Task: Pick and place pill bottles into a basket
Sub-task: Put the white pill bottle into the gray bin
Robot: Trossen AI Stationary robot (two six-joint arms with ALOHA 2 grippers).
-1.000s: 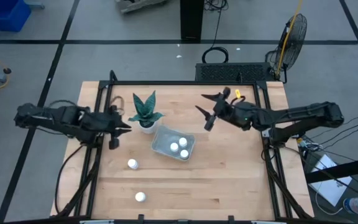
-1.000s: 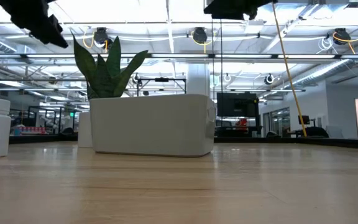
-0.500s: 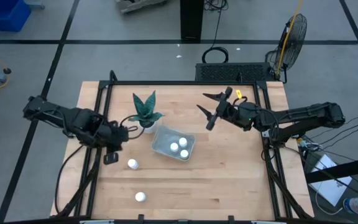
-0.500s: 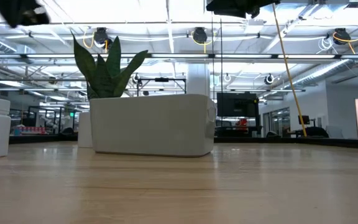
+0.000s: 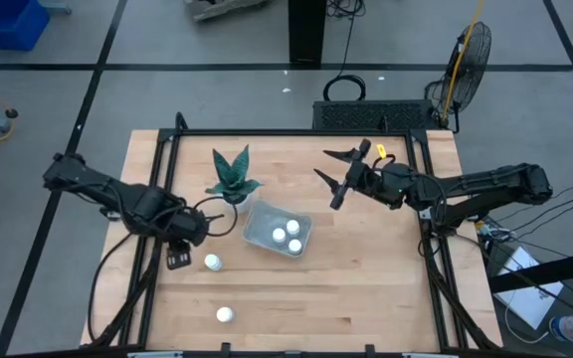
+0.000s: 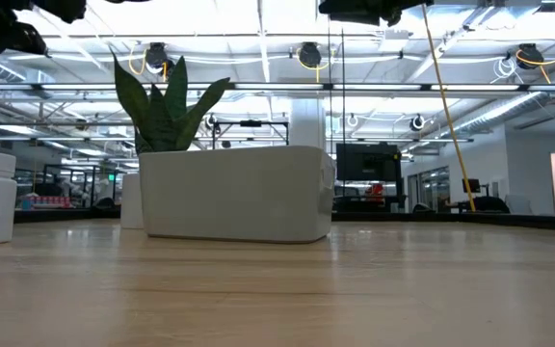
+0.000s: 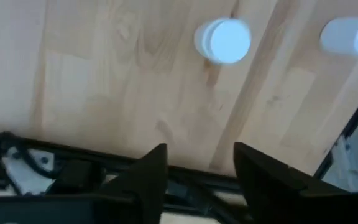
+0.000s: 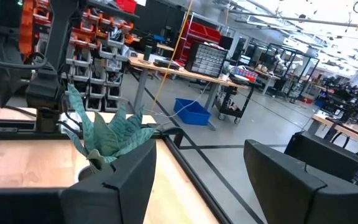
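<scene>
Both sets of jaws stand open and hold nothing: the left gripper [image 5: 178, 261] hangs over the near-left part of the table [image 5: 366, 288], just left of a loose pill bottle [image 5: 212, 263]; the right gripper [image 5: 332, 176] is raised over the far-right part, well apart from all task items.

The potted plant [image 5: 232, 179] stands just far-left of the basket [image 5: 258, 231], between the left arm and the basket's far side. The basket sits near the table centre and holds three pill bottles [image 5: 286, 235]. A second loose bottle [image 5: 225, 315] stands near the front edge.

The low view shows the basket as an opaque pale wall [image 6: 229, 193] that hides its contents, with the plant's leaves [image 6: 167, 101] rising behind it; the high view alone reveals the bottles inside. The left wrist view shows two white round caps [image 7: 224, 40] on bare wood beyond the open fingers [image 7: 148, 177]. The right wrist view shows the plant [image 8: 107, 134].
</scene>
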